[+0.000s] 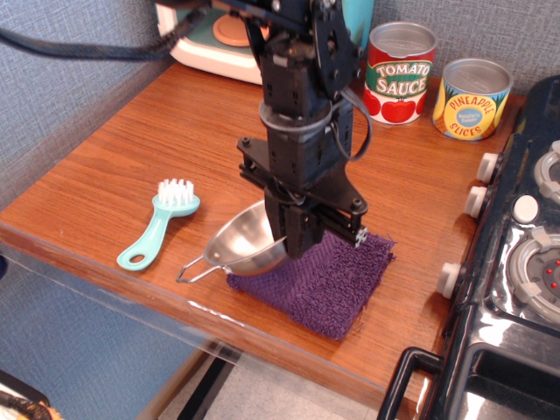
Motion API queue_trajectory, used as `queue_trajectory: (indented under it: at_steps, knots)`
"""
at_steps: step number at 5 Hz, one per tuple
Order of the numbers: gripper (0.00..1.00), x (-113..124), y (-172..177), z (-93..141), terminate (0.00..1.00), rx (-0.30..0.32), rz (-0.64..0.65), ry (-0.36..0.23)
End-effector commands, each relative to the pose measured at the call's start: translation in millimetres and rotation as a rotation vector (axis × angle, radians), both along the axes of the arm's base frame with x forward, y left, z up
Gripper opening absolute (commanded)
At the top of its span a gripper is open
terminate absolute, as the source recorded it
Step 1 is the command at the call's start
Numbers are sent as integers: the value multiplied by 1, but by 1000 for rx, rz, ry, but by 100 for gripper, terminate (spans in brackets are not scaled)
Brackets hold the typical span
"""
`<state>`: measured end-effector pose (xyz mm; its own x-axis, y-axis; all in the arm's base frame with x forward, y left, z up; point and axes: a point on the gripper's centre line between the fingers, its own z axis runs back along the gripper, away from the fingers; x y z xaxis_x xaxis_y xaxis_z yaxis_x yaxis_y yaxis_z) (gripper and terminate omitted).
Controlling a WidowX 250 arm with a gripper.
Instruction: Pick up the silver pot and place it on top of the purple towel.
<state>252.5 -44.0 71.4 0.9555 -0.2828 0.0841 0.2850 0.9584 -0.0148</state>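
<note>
The silver pot (246,248) is a shallow shiny steel bowl with a thin wire loop handle sticking out to its lower left. It hangs tilted, its right rim held in my black gripper (295,246), which is shut on it. The pot sits over the left edge of the purple towel (330,282), a dark purple terry cloth lying flat near the table's front edge. I cannot tell whether the pot touches the towel. My arm hides the towel's back left part.
A teal dish brush (157,225) lies left of the pot. A tomato sauce can (399,72) and a pineapple slices can (472,98) stand at the back right. A toy microwave (214,37) is at the back. A black stove (516,262) borders the right side.
</note>
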Motion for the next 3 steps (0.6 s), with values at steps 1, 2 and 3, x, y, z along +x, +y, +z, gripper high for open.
queue_trajectory:
  at_steps: [1,2,3]
  knots:
    - [0,4,3,-6,0,22,-3,-11]
    - [100,3,1,-12,0,9,-8,27]
    - [100,2,0,-8,0,-15,-18,31]
